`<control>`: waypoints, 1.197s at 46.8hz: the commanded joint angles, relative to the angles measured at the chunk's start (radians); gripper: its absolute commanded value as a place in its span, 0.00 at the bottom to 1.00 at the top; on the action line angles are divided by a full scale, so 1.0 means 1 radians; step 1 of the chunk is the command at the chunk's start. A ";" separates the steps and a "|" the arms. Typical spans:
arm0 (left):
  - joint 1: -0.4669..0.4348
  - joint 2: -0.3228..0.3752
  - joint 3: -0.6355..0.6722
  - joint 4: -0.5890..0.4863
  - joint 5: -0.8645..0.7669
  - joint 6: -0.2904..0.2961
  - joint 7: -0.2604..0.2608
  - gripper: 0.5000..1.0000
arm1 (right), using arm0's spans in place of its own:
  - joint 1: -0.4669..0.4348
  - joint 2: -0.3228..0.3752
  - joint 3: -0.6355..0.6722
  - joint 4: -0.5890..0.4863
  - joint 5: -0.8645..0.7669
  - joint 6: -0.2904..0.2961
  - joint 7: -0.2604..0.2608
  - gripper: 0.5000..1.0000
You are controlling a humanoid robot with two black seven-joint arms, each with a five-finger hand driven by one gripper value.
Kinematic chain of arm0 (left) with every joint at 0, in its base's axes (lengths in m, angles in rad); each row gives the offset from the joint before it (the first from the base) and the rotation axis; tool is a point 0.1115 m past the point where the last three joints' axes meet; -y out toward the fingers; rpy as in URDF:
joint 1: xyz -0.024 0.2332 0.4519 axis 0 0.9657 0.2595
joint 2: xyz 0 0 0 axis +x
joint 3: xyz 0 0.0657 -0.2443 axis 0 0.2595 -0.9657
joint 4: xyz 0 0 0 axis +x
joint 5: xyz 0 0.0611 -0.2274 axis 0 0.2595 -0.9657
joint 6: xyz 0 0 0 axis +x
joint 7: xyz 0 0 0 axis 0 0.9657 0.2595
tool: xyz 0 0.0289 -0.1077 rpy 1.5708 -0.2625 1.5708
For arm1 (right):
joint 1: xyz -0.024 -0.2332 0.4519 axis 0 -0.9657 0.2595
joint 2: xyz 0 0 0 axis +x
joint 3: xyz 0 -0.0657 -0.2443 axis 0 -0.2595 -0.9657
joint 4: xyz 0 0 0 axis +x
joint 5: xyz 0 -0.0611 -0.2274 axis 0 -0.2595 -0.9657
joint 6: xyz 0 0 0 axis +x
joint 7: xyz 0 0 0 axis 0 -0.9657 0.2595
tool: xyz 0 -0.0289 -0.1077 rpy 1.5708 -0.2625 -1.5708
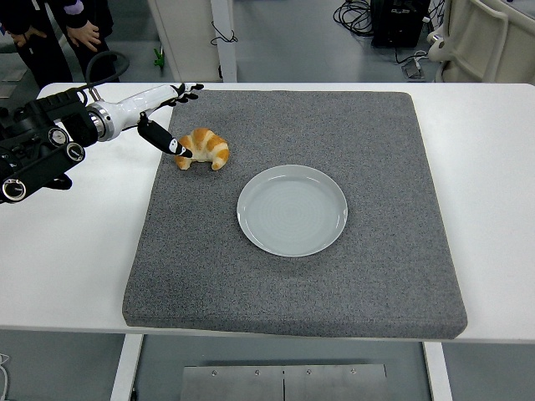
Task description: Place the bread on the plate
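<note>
Bread [203, 148] just beside the thumb of the left hand [163, 113], not yet gripped.
Fingers [185, 89] are spread wide beyond the croissant and hold nothing, while the thumb tip touches its near-left end. It looks light, soft and flaky, so a gentle pinch across the thick middle seems best. Right of the fingers lies the plate [292, 209] on the grey mat [376, 276] covering the surface, the croissant between. A person [58, 33] stands behind.

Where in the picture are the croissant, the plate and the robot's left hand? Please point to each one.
croissant [203, 148], head view, on the middle of its golden back.
plate [253, 224], head view, on its bare left rim.
left hand [157, 113], head view, on the white back of the hand.
</note>
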 commanded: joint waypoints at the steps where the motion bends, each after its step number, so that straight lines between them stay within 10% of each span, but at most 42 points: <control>1: 0.001 -0.007 0.027 0.002 0.036 0.052 0.000 0.96 | 0.000 0.000 0.000 0.000 0.000 0.000 0.000 1.00; 10: -0.004 -0.020 0.116 0.005 0.040 0.152 0.000 0.96 | 0.000 0.000 0.000 -0.001 0.000 0.000 0.000 1.00; 56: -0.001 -0.187 0.150 0.173 0.040 0.158 -0.006 0.94 | 0.000 0.000 0.000 0.000 0.000 0.000 0.000 1.00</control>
